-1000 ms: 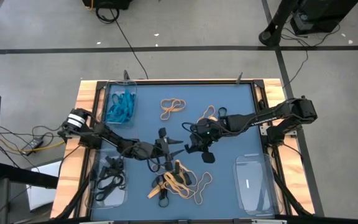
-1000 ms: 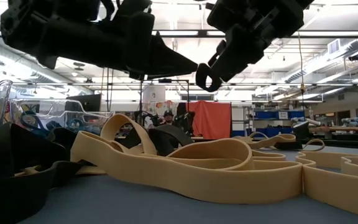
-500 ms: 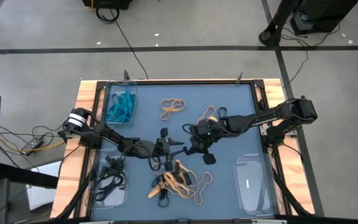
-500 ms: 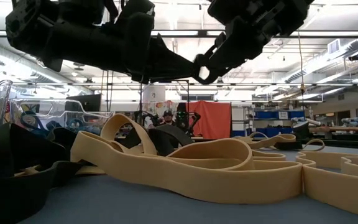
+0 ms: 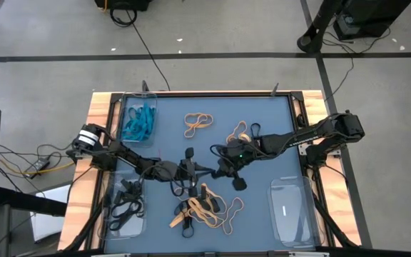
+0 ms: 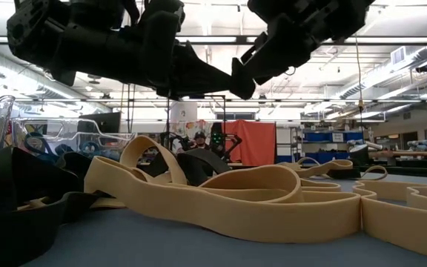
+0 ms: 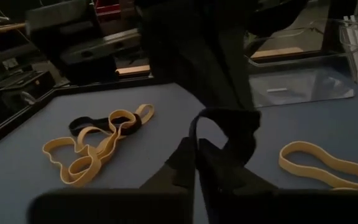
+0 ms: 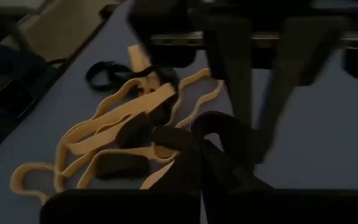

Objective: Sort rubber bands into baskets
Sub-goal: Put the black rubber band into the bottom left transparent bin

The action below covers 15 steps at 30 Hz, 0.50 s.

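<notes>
A small black rubber band [image 7: 224, 118] is held in the air over the middle of the blue table, between both grippers. My left gripper [image 5: 207, 170] reaches in from the table's left and is shut on it. My right gripper [image 5: 219, 170] reaches in from the right, tip to tip with the left, and is also shut on it. Tan bands lie in a pile [image 5: 205, 207] on the near side and in smaller bunches [image 5: 198, 121] farther back. One basket [image 5: 138, 121] at the far left holds teal bands, and one [image 5: 125, 207] at the near left holds black ones. My left gripper pinches one side of the black band's loop [image 7: 197, 127] between its two fingertips. The fingers come nearly level from the table's left. The band is lifted clear of the table and arches over to the other gripper. My right gripper pinches the black band's other side [image 8: 209, 124] between its fingertips, slanting down from the table's right. The loop stands clear of the table, just in front of the left gripper's fingers [image 8: 232, 81].
A clear basket [image 5: 291, 210] stands at the near right. More tan bands [image 5: 237, 132] lie under the right arm. In the low view a tan band [image 6: 236, 196] fills the foreground. The wooden frame [image 5: 100, 107] borders the table.
My left gripper has shut on the black band that my right gripper holds out, staying where it was. The small loop that hung free at the right gripper's tip now sits between the two grippers' tips. The right gripper has rolled slightly.
</notes>
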### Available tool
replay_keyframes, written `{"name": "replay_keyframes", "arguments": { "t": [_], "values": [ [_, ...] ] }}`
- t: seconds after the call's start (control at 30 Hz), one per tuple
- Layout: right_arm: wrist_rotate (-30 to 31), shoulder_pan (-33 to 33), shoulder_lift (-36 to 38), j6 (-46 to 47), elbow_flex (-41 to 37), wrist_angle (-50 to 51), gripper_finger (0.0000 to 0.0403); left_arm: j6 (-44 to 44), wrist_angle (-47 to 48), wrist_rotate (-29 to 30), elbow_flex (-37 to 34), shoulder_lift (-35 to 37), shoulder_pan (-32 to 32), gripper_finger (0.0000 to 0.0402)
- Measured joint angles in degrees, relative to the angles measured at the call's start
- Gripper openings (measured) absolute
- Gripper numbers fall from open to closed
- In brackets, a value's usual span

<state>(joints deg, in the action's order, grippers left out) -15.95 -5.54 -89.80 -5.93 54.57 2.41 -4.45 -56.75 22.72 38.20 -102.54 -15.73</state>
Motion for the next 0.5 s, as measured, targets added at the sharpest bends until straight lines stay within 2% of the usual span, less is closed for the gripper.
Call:
{"name": "replay_keyframes", "arguments": {
  "t": [0.1, 0.23, 0.37, 0.5],
  "values": [
    [1.75, 0.04, 0.0, 1.65, 0.0, 0.73, 0.0023, 0.2, 0.09, 1.29, 0.0, 0.18, -0.02, 0.0008],
    [6.06, 0.04, 0.0, 3.18, -0.02, 3.4, 0.0065, 0.57, 2.84, 7.0, -0.07, 1.48, -0.86, 0.0003],
    [10.29, 0.04, 0.0, 6.88, -0.02, 7.03, 0.0107, 1.77, 11.7, 12.92, -0.07, 5.98, -2.07, 0.0002],
    [18.07, 0.91, 0.0, 13.53, -0.02, 12.34, 0.0135, 5.32, 22.06, 16.9, -0.07, 12.49, -3.43, 0.0002]
  ]
}}
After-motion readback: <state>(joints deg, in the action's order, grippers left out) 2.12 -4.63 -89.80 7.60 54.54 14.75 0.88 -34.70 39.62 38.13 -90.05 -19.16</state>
